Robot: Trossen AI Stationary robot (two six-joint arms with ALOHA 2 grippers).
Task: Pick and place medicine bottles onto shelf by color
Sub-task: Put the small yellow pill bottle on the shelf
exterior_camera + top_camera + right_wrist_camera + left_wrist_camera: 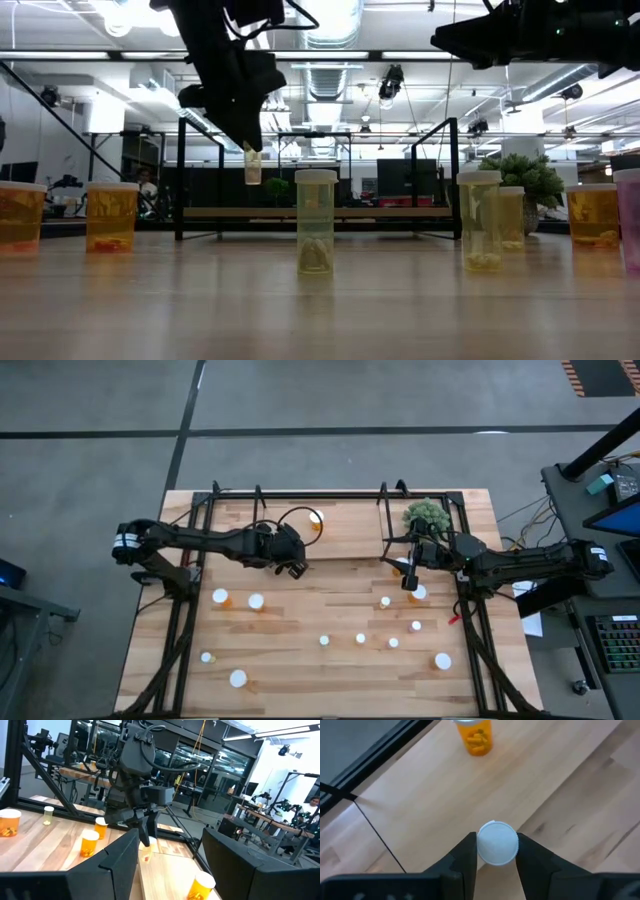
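Note:
My left gripper [296, 569] hangs over the table's middle left, just in front of the shelf [350, 535], shut on a small pale medicine bottle [252, 166] with a white cap. One orange bottle [316, 518] stands on the shelf board, and it also shows in the left wrist view [475, 735]. Several more white-capped bottles stand upright on the tabletop, among them an orange one [220, 597] and a small one [324, 641]. My right gripper [410, 582] waits open and empty at the right, near the shelf's right end. My left gripper pinches the small bottle at its white cap [496, 843] between the two fingers, one on each side. The fingers slant down from the table's left. The bottle hangs upright below the fingertips [247, 146], lifted clear of the table.
A green spiky plant [427, 515] stands at the shelf's right end. Black frame uprights [384, 510] rise around the shelf and along the table's sides. In the low view, tall yellow bottles [315, 222] and orange ones [110, 216] stand across the near table.

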